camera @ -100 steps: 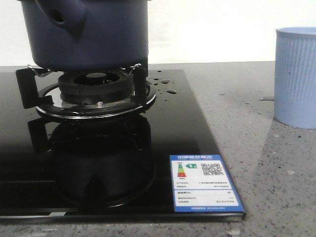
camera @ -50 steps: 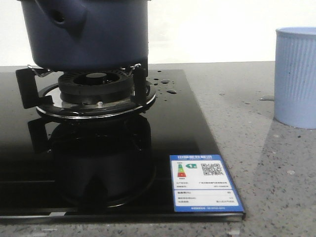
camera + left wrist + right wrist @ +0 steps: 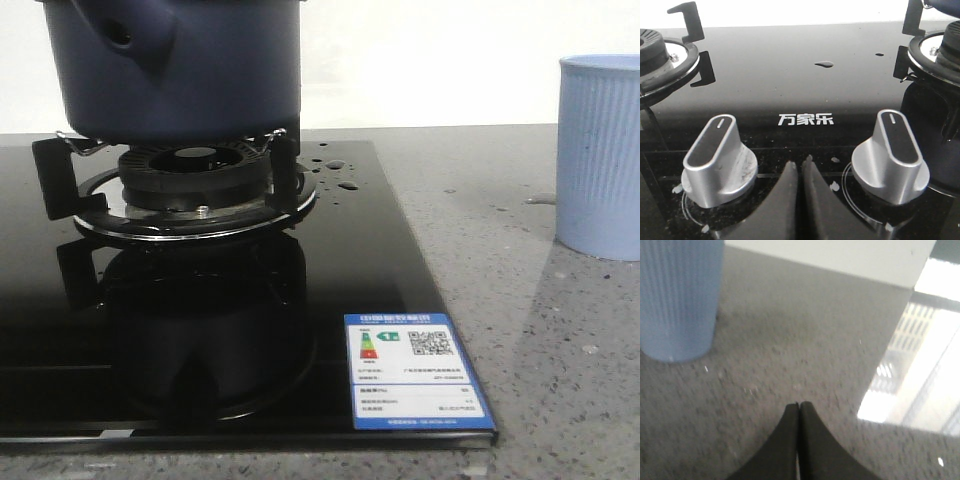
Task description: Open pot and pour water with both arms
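Observation:
The dark navy pot (image 3: pixel 180 70) stands on the hob's right burner (image 3: pixel 190 180), its side handle socket (image 3: pixel 122 38) facing me; its top is cut off by the frame. Water shows as small droplets (image 3: pixel 342 178) on the black glass beside the burner, and two droplets show in the left wrist view. My left gripper (image 3: pixel 800 165) is shut and empty, low over the hob's front between two silver knobs. My right gripper (image 3: pixel 799 406) is shut and empty over the grey counter. Neither gripper shows in the front view.
A pale blue ribbed cup (image 3: pixel 600 155) stands on the grey counter to the right of the hob and also shows in the right wrist view (image 3: pixel 677 295). Silver knobs (image 3: pixel 717 157) (image 3: pixel 895 152) flank the left fingers. A second burner (image 3: pixel 660 55) lies left. A label (image 3: pixel 410 365) marks the hob's front corner.

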